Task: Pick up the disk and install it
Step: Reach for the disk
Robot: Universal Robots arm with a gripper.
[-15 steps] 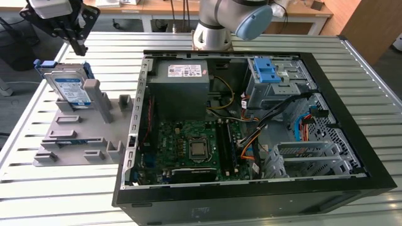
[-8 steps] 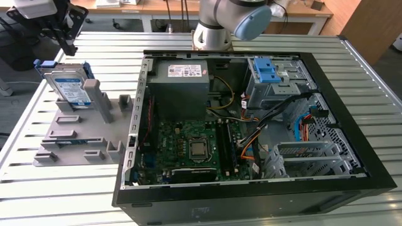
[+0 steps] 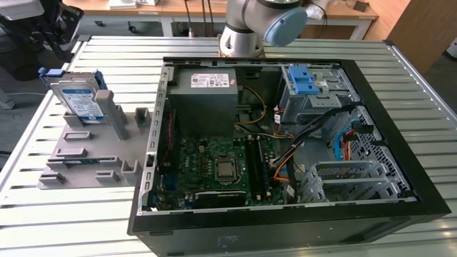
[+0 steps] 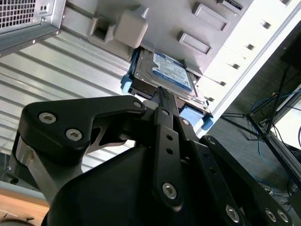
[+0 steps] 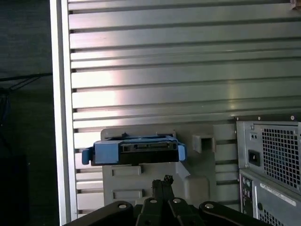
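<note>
Clearly the disk (image 3: pixel 77 100) has not been picked up. It stands on edge in a slot of the grey fixture (image 3: pixel 96 144) on the slatted counter (image 3: pixel 71 219). That puts it to the exterior view's left of the open computer case (image 3: pixel 286 227), and apart from it. Its long axis is roughly upright, leaning a little. The labelled face is turned toward the exterior camera and the blue carrier bracket runs around its rim.

In the first wrist view the gripper (image 5: pixel 162 181) is aimed at the disk's free end, where the connector sits between the bracket's 2 blue ears. The disk lies straight ahead of the fingertips, near but with a clear gap and no contact. The 2 fingers are drawn together, narrow, with nothing held between them. As I judge it, they would have to spread before they could take the disk.

Just beside the disk's labelled face stands 1 tall grey post (image 3: pixel 105 107) of the fixture, the closest thing to crowd a grasp. Inside the case are the grey power supply (image 3: pixel 207 104), the motherboard (image 3: pixel 221 166) and a grey drive cage (image 3: pixel 309 104) with 1 blue latch. Black and orange cables (image 3: pixel 321 124) are draped just below that cage.
</note>
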